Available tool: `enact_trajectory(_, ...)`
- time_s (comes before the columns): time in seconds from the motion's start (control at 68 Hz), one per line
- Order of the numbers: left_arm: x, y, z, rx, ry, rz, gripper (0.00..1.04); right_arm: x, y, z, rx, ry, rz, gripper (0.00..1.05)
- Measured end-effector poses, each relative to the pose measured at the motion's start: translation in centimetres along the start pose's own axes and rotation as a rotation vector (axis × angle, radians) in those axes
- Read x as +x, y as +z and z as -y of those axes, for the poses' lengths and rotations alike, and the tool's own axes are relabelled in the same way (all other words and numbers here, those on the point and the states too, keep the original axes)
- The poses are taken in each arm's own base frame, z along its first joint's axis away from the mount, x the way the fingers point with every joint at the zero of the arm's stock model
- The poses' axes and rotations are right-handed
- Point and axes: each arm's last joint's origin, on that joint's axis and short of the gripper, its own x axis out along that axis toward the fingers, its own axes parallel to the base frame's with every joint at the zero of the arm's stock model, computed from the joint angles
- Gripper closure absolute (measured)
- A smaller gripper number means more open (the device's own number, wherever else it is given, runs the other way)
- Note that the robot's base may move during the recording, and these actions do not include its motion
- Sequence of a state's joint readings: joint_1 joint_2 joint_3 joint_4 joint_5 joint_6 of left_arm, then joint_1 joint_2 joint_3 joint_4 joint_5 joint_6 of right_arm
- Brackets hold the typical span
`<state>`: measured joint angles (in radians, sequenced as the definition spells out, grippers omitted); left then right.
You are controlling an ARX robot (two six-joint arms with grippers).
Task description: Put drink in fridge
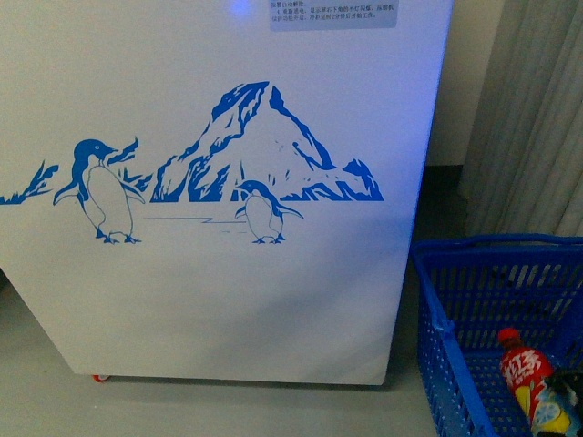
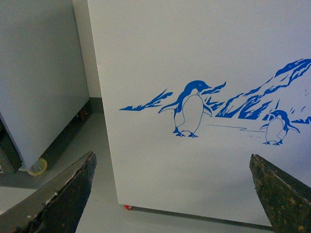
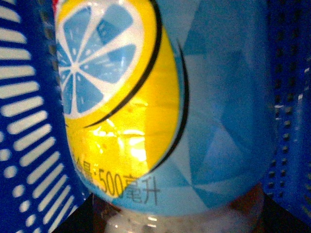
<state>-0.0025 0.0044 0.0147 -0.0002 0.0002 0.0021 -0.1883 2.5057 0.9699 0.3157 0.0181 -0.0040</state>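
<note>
Showing the drink (image 1: pixel 530 378) leaning inside the blue basket (image 1: pixel 437 314) on the floor (image 1: pixel 228 410), just right of the fridge (image 1: pixel 228 300): red cap up and toward the white front, long axis slanting down and away to the right. Catches the bottle at very close range from the right wrist, lemon graphic (image 3: pixel 107 68) filling the view, basket mesh on either side. Puts the right gripper (image 1: pixel 568 391), apparently the dark shape at the bottle's lower end, far nearer than its partner; clenched or released, cannot tell. Finds the left gripper (image 2: pixel 172 156) spread wide on nothing, facing the penguin decal (image 2: pixel 192 109), well apart from the basket. Favours a right-arm grasp across the slanted body, probably.
</note>
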Motion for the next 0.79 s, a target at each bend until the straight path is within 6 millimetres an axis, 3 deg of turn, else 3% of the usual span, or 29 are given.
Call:
enact_trajectory(0.059,0.0,0.0,0.0,0.000,0.000,0.000,0.08,-2.4,0.8,0.0,0.002,0.004,0.050,0.59)
enact_trajectory(0.206,0.0,0.0,0.0,0.000,0.000,0.000,0.08,-13.5,3.0,0.1,-0.008,0.020,0.263,0.59)
enact_trajectory(0.324,0.0,0.0,0.0,0.000,0.000,0.000,0.08,-19.8,4.0,0.0,-0.017,0.051,0.410,0.59)
enact_trajectory(0.441,0.0,0.0,0.0,0.000,0.000,0.000,0.08,-27.6,4.6,-0.2,-0.029,0.089,0.618,0.59)
enact_trajectory(0.618,0.0,0.0,0.0,0.000,0.000,0.000,0.08,-37.4,3.2,-0.8,-0.031,0.132,0.871,0.59)
enact_trajectory(0.794,0.0,0.0,0.0,0.000,0.000,0.000,0.08,-43.4,0.3,-1.5,-0.008,0.159,1.047,0.59)
